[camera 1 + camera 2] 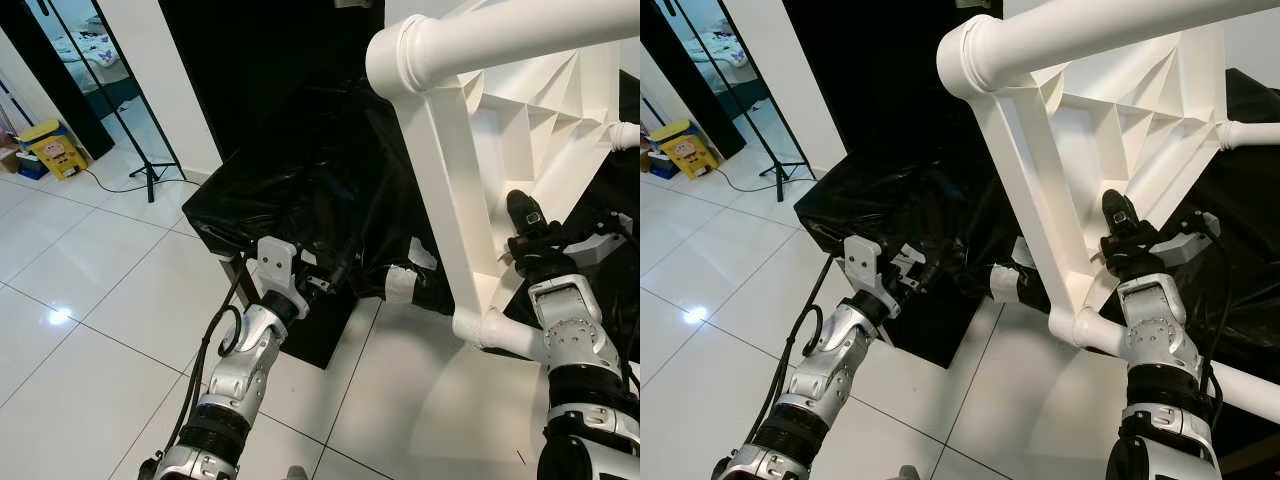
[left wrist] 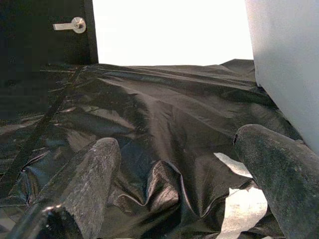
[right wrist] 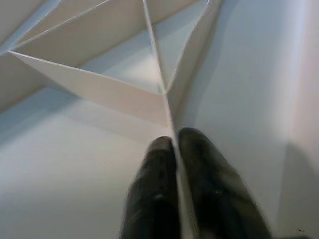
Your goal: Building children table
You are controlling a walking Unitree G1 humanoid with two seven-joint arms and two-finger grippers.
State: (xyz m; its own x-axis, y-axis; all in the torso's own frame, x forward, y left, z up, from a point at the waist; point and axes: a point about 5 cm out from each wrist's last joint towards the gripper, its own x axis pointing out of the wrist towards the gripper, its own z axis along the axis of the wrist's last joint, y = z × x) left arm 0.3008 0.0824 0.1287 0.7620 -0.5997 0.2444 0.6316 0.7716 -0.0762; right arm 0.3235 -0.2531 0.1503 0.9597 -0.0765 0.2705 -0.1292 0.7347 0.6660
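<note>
Right wrist view: right gripper (image 3: 175, 144) fingers are pinching the upturned table's rib (image 3: 167, 107), steadying it; left gripper (image 2: 174, 184) is hovering open, due next to fit a leg.

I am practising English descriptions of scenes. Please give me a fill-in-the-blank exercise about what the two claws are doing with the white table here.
1. The right claw is shut on a thin ____ under the white table top.
2. The left claw is ____, over black plastic sheeting.
3. The table leg near the camera is ____ in colour.

Missing words: rib; open; white
</note>
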